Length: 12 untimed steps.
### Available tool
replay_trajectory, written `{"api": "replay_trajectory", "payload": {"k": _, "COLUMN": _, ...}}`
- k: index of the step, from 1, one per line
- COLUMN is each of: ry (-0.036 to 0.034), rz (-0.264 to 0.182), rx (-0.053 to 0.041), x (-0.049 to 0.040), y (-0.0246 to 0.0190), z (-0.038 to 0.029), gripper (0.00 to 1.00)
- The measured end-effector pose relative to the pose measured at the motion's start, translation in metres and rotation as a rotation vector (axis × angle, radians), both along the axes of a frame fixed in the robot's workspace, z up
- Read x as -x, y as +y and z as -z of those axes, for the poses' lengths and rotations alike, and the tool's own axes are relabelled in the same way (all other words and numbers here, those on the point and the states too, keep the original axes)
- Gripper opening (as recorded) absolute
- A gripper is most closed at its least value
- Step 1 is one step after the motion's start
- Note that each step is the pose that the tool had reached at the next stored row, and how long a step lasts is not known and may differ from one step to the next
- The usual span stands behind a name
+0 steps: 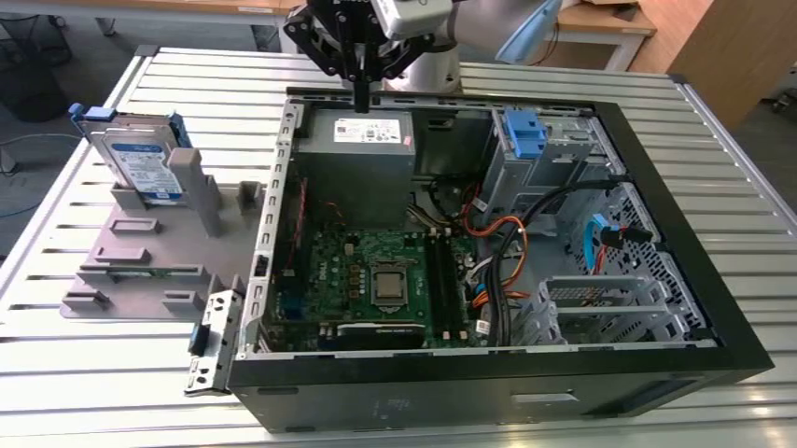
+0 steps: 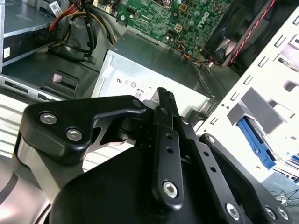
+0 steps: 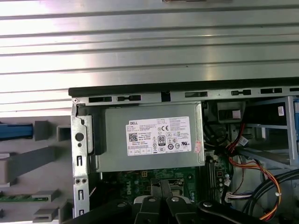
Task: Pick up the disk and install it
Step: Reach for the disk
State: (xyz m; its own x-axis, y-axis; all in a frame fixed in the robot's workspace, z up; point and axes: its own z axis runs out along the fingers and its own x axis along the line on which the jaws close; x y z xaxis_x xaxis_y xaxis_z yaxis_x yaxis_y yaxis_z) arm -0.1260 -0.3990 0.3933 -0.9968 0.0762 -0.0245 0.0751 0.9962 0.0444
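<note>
In the exterior view, the gripper (image 1: 361, 105) hangs at the far side of the scene. Its two fingers are pressed together with nothing between them, and their tip is just above the far edge of the grey power supply box (image 1: 361, 140), which sits inside the open computer case (image 1: 498, 369). The case lies on its side on the slatted metal table (image 1: 75, 355). The disk (image 1: 134, 166) stands on edge in a grey holder (image 1: 137, 252) on the table, on the exterior view's left of the case and well apart from the gripper. Its label faces the near side, and its blue bracket shows along the top edge. Inside the case, a green circuit board (image 1: 373, 280) lies on the near side of the power supply box. A blue latch piece (image 1: 525, 135) stands upright at the far right, and orange and black cables (image 1: 505, 271) run through the middle.

In the second wrist view, the gripper's black fingers (image 2: 164, 100) are closed on each other and empty, over the white sticker of the power supply box. Beyond the case wall, a blue strip shows behind a grey upright of the holder.

In the first wrist view, the closed fingertips show in front of the circuit board, next to the power supply box. The holder lies beside the case wall, with a blue edge in it.
</note>
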Motion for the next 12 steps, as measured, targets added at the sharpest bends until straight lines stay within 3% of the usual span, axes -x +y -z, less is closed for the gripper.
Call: {"api": "replay_trajectory", "payload": {"k": 12, "ry": -0.0004, "rz": 0.0, "rx": 0.0001, "x": 0.0188, "y": 0.0003, "z": 0.0013, "gripper": 0.11}}
